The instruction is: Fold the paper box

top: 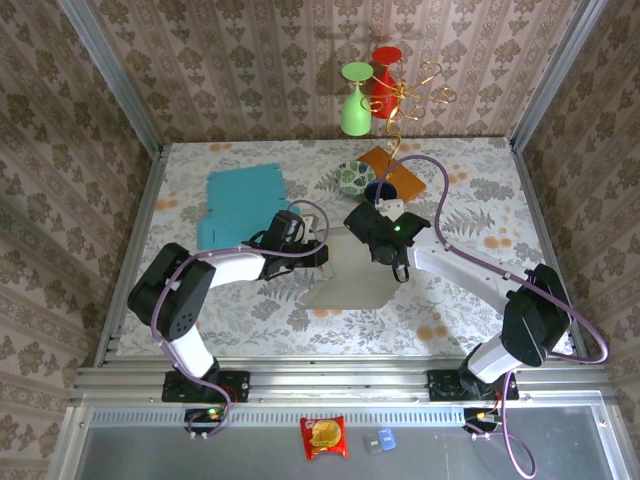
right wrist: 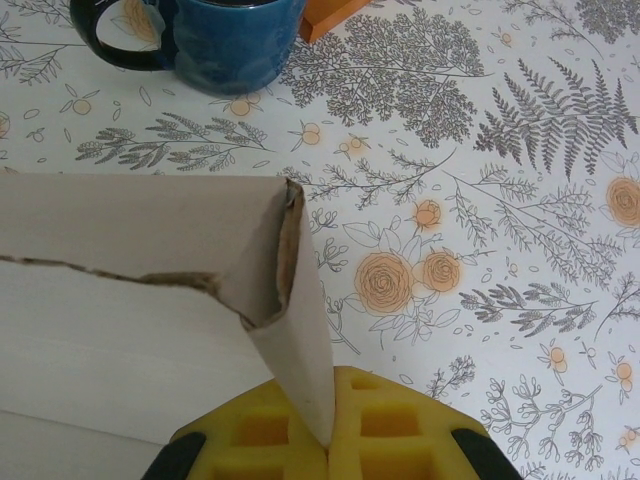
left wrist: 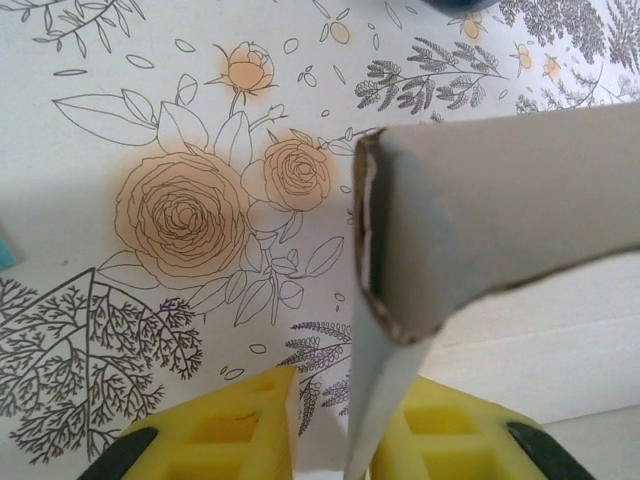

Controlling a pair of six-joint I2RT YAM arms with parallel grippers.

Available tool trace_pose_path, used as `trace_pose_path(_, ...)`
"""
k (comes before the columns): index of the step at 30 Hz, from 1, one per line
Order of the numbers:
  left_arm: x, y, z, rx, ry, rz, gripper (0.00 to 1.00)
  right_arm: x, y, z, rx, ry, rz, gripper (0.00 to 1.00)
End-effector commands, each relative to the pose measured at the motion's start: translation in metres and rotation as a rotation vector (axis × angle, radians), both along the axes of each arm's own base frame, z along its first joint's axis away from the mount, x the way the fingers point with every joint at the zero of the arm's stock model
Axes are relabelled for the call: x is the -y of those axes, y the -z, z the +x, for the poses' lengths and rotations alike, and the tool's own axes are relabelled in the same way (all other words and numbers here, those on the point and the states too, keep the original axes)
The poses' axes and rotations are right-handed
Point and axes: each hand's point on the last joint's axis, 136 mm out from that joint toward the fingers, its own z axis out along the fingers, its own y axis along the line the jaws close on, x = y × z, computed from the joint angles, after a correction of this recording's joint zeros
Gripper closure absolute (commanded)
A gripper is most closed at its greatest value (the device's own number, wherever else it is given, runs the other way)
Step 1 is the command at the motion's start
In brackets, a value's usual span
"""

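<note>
One paper box (top: 352,282) lies at the centre of the tabletop (top: 480,210), between my two arms, both bent inward over it. My right pincer (right wrist: 325,405) is pinching one raised flap of the box. My left pincer (left wrist: 345,405) stands slightly spread around the opposite flap. One blue mug (right wrist: 215,35) sits at the upper left of the right wrist view

Bright, even, diffuse light from above; no glare. Soft shadow beside the paper box (top: 350,285). Wrist views go slightly soft at the near pads (left wrist: 235,425).

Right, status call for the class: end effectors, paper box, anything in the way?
Left end effector loosely parted around a paper box flap. Right end effector shut on the opposite flap. Blue mug just beyond, not touching.
</note>
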Motion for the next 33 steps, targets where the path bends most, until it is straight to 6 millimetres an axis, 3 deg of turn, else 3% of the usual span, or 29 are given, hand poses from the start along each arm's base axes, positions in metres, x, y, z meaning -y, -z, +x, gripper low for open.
trace_pose_path(1, -0.017, 0.033, -0.012, -0.091, -0.05, 0.073, 0.79, 0.01, -0.011, 0.005, 0.062, 0.06, -0.034, 1.0)
trace_pose_path(7, -0.028, 0.034, -0.013, -0.077, -0.124, 0.178, 0.91, 0.01, -0.014, 0.003, 0.062, 0.074, -0.044, 1.0)
trace_pose_path(15, -0.04, 0.041, -0.018, -0.103, -0.219, 0.267, 0.86, 0.01, -0.011, 0.0, 0.052, 0.088, -0.044, 1.0)
trace_pose_path(20, -0.043, 0.046, -0.019, -0.111, -0.231, 0.311, 0.91, 0.009, -0.01, 0.0, 0.051, 0.086, -0.041, 1.0)
trace_pose_path(23, -0.046, 0.045, -0.02, -0.109, -0.25, 0.359, 1.0, 0.008, -0.009, -0.001, 0.045, 0.085, -0.039, 1.0)
trace_pose_path(32, -0.041, 0.042, -0.022, -0.087, -0.273, 0.395, 1.0, 0.008, -0.006, -0.002, 0.035, 0.086, -0.044, 1.0)
trace_pose_path(33, -0.038, 0.04, -0.022, -0.077, -0.265, 0.378, 0.96, 0.008, -0.006, -0.002, 0.036, 0.084, -0.043, 1.0)
